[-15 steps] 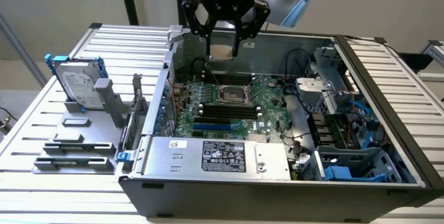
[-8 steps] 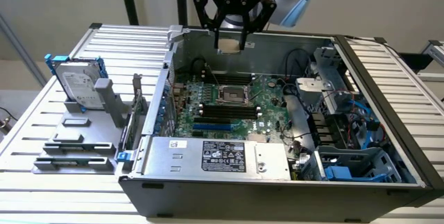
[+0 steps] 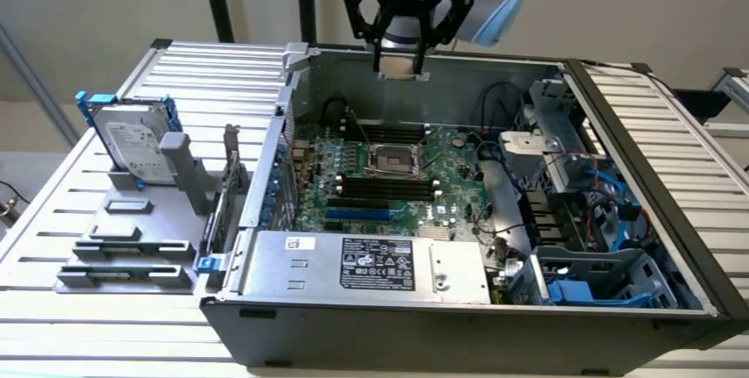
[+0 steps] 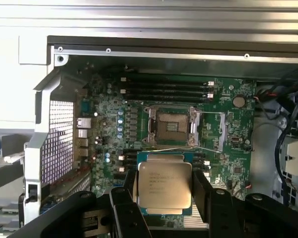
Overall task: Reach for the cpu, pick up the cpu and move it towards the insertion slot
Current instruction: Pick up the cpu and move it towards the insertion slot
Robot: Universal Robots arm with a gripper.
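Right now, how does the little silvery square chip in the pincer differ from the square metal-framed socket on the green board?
The silvery-white square cpu chip has a pale, closed metal top with printing; the shiny-framed insertion slot has a dark, open centre. The chip hangs clamped in the black pincer, above the computer case; the slot sits fixed on the green motherboard. Both are square, and their outlines look alike.

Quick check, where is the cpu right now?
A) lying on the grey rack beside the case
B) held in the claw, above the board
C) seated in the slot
B: in the wrist view the cpu sits between the claw fingers, apart from the open slot.
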